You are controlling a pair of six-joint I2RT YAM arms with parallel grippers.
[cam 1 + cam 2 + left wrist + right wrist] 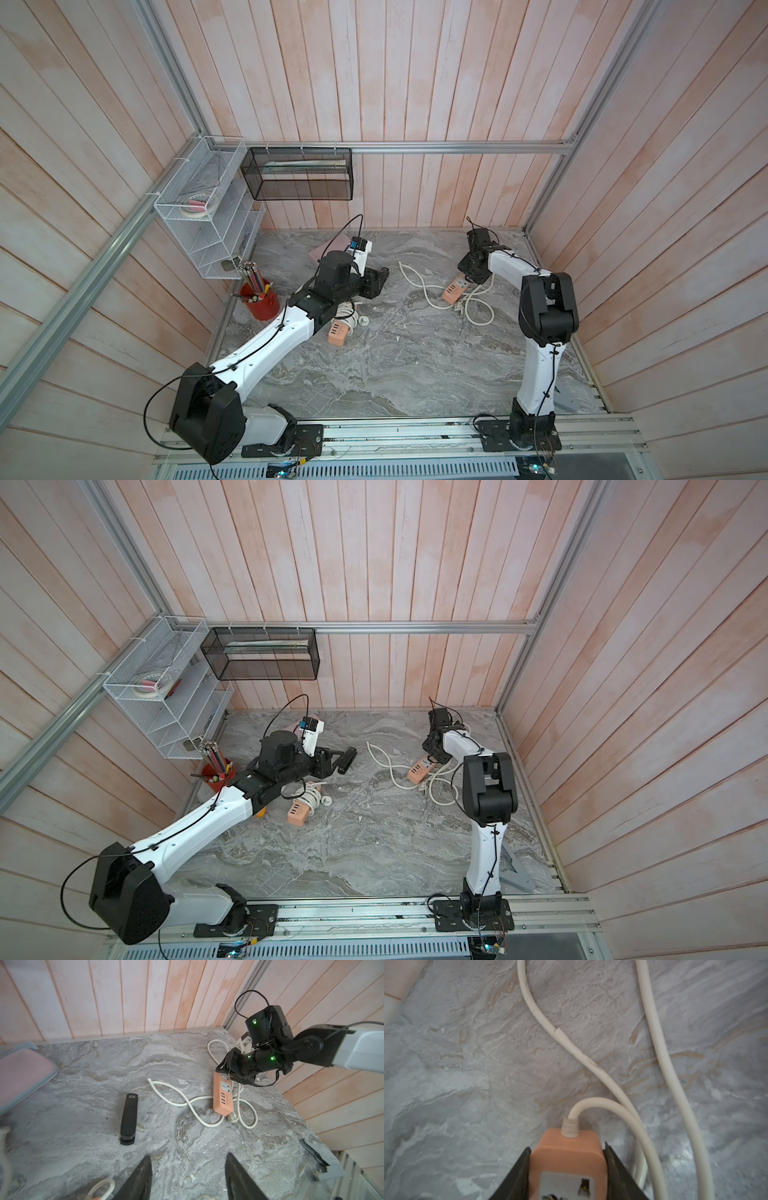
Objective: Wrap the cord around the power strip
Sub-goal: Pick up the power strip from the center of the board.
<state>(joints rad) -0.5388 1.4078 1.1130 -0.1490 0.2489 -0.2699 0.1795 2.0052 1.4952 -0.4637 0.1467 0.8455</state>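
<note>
An orange power strip (455, 291) (420, 770) (223, 1095) lies right of centre on the marble table. Its white cord (415, 286) (176, 1101) (591, 1064) trails loose in loops around it. My right gripper (467, 279) (566, 1147) is shut on the strip's cord end (566, 1155), with a jaw pressed on each side. My left gripper (332, 759) (188, 1157) hovers open and empty over bare table at the left. A second orange power strip (337, 334) (297, 814), with its cord coiled around it, lies under the left arm.
A black stapler (129, 1119) (347, 760) lies just ahead of the left gripper. A pink case (20, 1076) sits at the back left. A red pencil cup (261, 303) stands by the left wall under wire baskets (199, 199). A grey stand (569, 399) is front right.
</note>
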